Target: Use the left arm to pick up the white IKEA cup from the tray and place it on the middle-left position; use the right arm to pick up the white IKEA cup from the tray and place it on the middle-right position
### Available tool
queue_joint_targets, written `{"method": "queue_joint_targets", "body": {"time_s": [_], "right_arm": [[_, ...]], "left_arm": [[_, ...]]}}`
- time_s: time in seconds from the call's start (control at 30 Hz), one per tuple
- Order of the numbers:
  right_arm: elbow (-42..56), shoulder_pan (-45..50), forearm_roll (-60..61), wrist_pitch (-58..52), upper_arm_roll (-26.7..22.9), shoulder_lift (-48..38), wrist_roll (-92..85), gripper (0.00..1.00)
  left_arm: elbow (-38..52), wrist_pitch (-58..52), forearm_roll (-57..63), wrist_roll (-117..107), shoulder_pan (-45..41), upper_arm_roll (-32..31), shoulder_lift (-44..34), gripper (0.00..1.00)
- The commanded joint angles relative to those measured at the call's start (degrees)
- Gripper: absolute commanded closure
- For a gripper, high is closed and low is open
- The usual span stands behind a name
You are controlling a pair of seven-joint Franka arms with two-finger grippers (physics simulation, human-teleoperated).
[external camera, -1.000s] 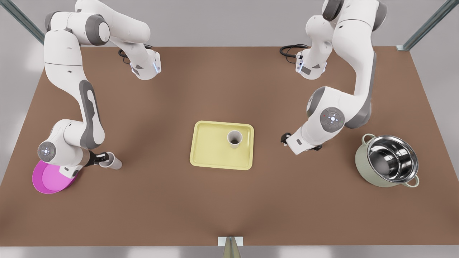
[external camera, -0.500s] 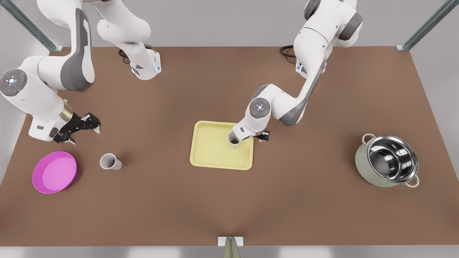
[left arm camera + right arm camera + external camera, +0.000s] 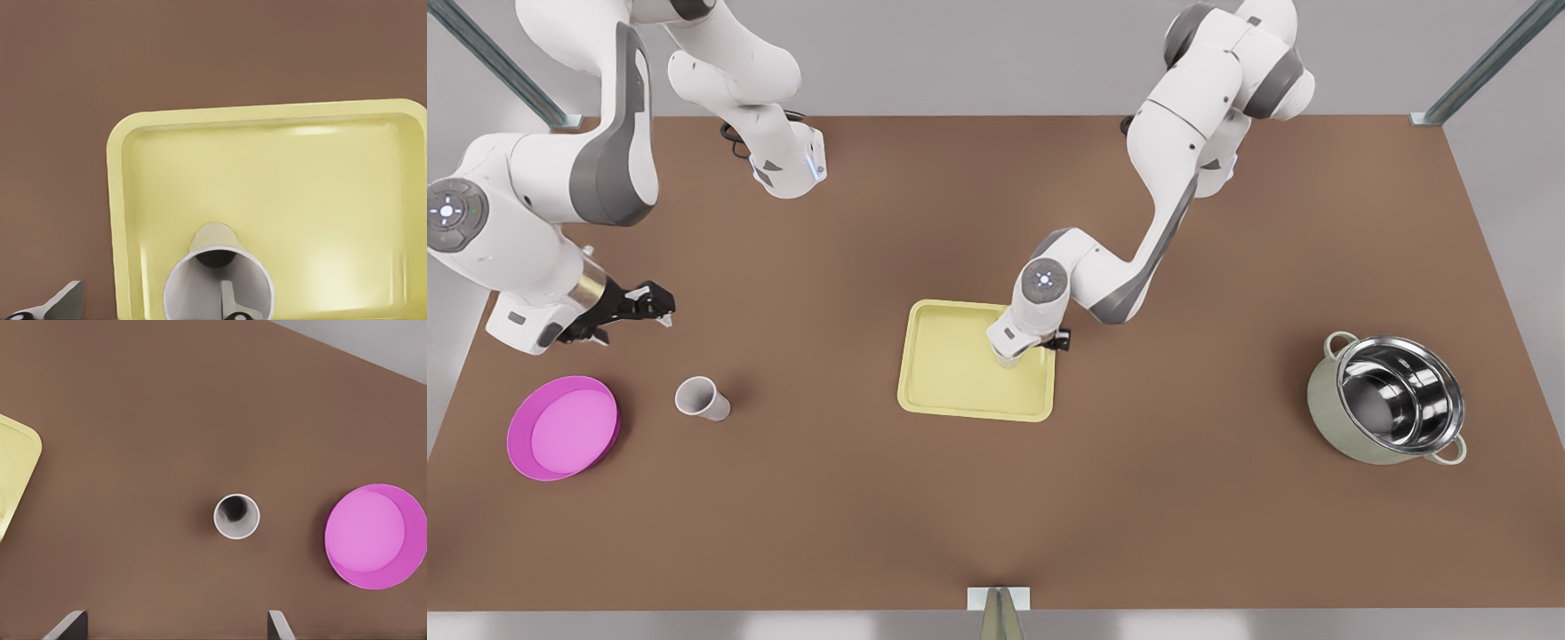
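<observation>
Here, the left gripper is down at the pale-yellow tray, which lies mid-tabletop. Its fingers are spread, one finger inside the white IKEA cup and the other outside the wall with a clear gap, so nothing is pinched yet. In the front view that cup sits under the arm's wrist, near the tray's far edge towards the corner on the front view's right.

The right gripper waits above the tabletop near the edge on the front view's left. Its fingers are also spread and empty. Below it a second white cup stands upright on the bare brown top, just beside the magenta dish but apart from it.

The main risk is probably the grip itself. Closing on one thin wall gives a small contact, so the cup could swing or slip out on the lift. If the outer finger arrives first, it may push the cup across the smooth tray or tip it against the low rim. A lift that drags could also shift the light tray. Later, the steel-lined green pot, near the edge on the front view's right, is something a carried cup could knock if it passes low.
</observation>
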Motion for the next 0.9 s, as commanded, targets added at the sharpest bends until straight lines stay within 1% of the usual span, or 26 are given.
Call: {"method": "queue_joint_targets", "body": {"time_s": [0.0,0.1,0.4,0.43,0.47,0.5,0.53,0.57,0.6,0.63,0.67,0.7,0.73,0.83,0.87], "right_arm": [[-0.09,-0.01,0.06,-1.24,0.01,-0.03,8.39,0.0],[0.17,-0.18,-0.29,-0.89,-0.34,-0.03,7.77,0.0],[1.49,-0.18,1.55,-0.8,-0.51,0.76,8.39,0.0],[1.49,-0.18,1.55,-0.8,-0.43,0.76,8.39,0.0],[1.49,-0.18,1.47,-0.72,-0.43,0.76,8.39,0.0],[1.49,-0.18,1.47,-0.63,-0.43,0.76,8.39,0.0],[1.57,-0.18,1.38,-0.54,-0.34,0.76,8.3,0.0],[1.57,-0.18,1.47,0.95,-0.34,0.85,8.39,0.0],[1.49,-0.18,1.47,0.95,-0.34,0.85,8.39,0.0],[1.49,-0.18,1.47,1.39,-0.25,0.94,8.39,0.0],[1.49,-0.18,1.38,2.53,-0.16,1.02,8.39,0.0],[1.49,-0.18,1.38,2.62,-0.25,1.2,8.39,0.0],[1.49,-0.18,1.38,2.62,-0.34,1.2,8.39,0.0],[1.57,-0.18,1.2,3.85,-0.25,1.2,8.21,0.0],[1.49,-0.18,1.2,3.85,-0.25,1.2,8.21,0.0]], "left_arm": [[0.01,2.79,0.36,-8.98,-0.16,0.01,0.53,0.0],[-1.57,2.61,1.15,-8.98,-1.21,0.01,1.23,0.0],[-1.22,5.16,1.15,-9.06,-1.47,0.01,3.25,0.0],[-1.13,5.16,1.15,-9.06,-1.47,0.01,3.25,0.05],[-1.05,5.16,1.15,-9.06,-1.47,0.01,3.34,0.2],[-0.96,5.25,1.15,-8.98,-1.39,0.01,3.52,0.3],[-0.7,5.25,0.97,-8.98,-1.39,0.1,3.78,0.43],[-0.7,5.69,0.97,-8.98,-1.39,0.1,3.96,0.48],[-0.7,5.95,0.88,-9.06,-1.3,0.1,3.96,0.55],[-0.7,5.95,0.71,-9.06,-1.3,0.1,3.96,0.67],[-0.7,5.95,0.44,-9.06,-1.21,0.1,3.96,0.83],[-0.61,5.95,0.44,-9.15,-1.21,0.1,3.87,0.89],[-0.61,5.95,0.44,-9.15,-1.12,0.1,3.87,0.93],[-0.7,4.2,0.97,-9.94,-1.12,0.45,2.55,0.95],[-0.69,0.43,0.97,-9.42,-0.6,0.8,0.54,0.95]]}}
